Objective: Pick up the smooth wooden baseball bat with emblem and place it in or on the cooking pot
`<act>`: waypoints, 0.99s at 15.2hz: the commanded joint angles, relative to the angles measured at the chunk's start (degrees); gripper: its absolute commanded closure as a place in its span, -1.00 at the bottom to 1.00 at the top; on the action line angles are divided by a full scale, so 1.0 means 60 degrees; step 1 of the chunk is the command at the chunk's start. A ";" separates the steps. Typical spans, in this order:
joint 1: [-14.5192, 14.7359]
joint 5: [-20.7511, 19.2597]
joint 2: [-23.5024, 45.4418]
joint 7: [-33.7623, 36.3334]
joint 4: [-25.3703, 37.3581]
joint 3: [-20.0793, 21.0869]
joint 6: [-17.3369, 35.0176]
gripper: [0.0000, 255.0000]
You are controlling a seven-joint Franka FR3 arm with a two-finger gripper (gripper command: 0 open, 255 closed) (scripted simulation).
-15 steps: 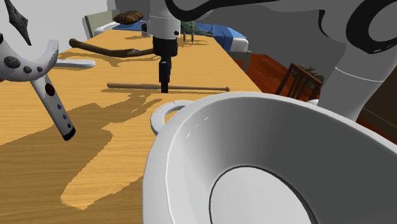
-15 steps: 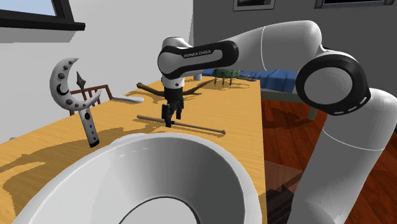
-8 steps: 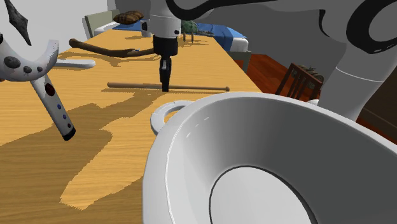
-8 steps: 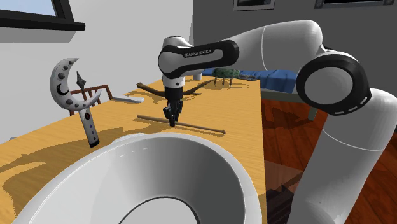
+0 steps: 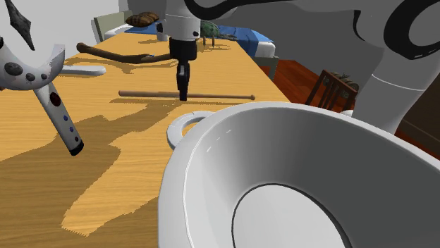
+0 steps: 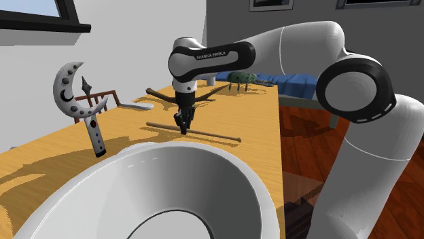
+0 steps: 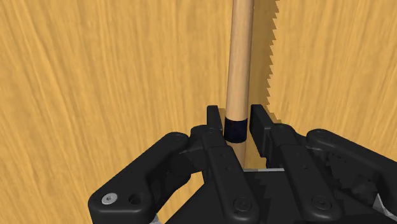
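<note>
Much of the white pot (image 5: 211,162) runs off the shoulder view's lower and right edges. What can be made out is its near rim, a ring-shaped handle and part of a flat base outlined in a dark line. The second exterior view crops the pot (image 6: 136,176) in the same way. The gripper (image 5: 183,94) stands upright over the bat (image 5: 218,96) and covers a short stretch near its middle. In the wrist view the far end of the bat (image 7: 240,57) leaves the frame, and its near stretch disappears under the black hand. No emblem can be made out on it. The bat lies flat on the table (image 5: 106,155), beyond the pot and not touching it, with its thin end and small knob toward the shoulder view's right. The two fingers (image 7: 214,121) stand open on either side of it, at a dark band around the shaft. The bat itself is a slim, smooth, round rod of pale wood. The table is light wood with a streaky grain, crossed by jagged-edged shadows, and the pot is plain glossy white. At the shoulder view's left, a white crescent-shaped thing (image 5: 42,70) with dark spots tilts on a white, dark-dotted handle. It is partly cut off, and what it is cannot be told. Farther back, a dark brown branch-like piece (image 5: 113,56) lies on the table.
</note>
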 commanded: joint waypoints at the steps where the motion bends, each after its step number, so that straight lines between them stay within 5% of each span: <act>1: 0.0000 -0.0005 0.0028 0.0013 0.0254 0.0000 -0.0238 1.00; 15: 0.0013 -0.0086 0.0402 0.0176 0.2519 0.0014 -0.2129 1.00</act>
